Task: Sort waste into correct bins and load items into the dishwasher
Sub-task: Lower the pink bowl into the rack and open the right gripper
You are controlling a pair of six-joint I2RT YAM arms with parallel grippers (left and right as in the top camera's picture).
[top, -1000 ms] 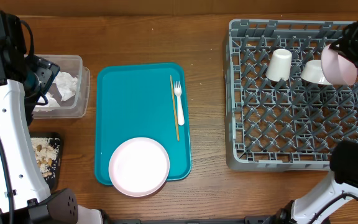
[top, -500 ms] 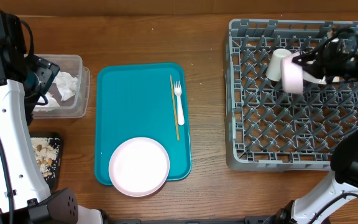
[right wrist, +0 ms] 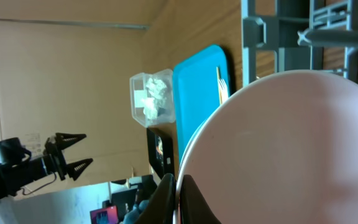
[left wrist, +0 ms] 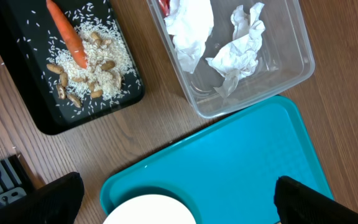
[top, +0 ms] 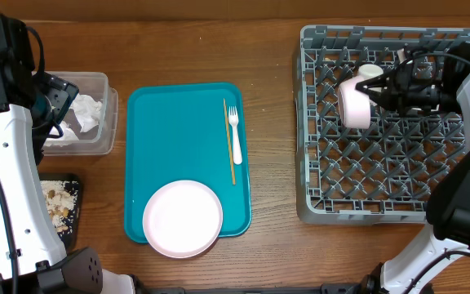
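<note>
Right gripper [right wrist: 179, 188] is clamped on the rim of a pink bowl [top: 352, 106], over the upper left of the rack [top: 365, 214], touching a cup [top: 370, 72]. Left gripper [left wrist: 178, 186], jaws apart, hangs far left of the rack, by the tub [left wrist: 278, 74].

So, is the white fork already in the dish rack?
No, the white fork lies on the teal tray beside the wooden stick, well apart from the dish rack.
</note>
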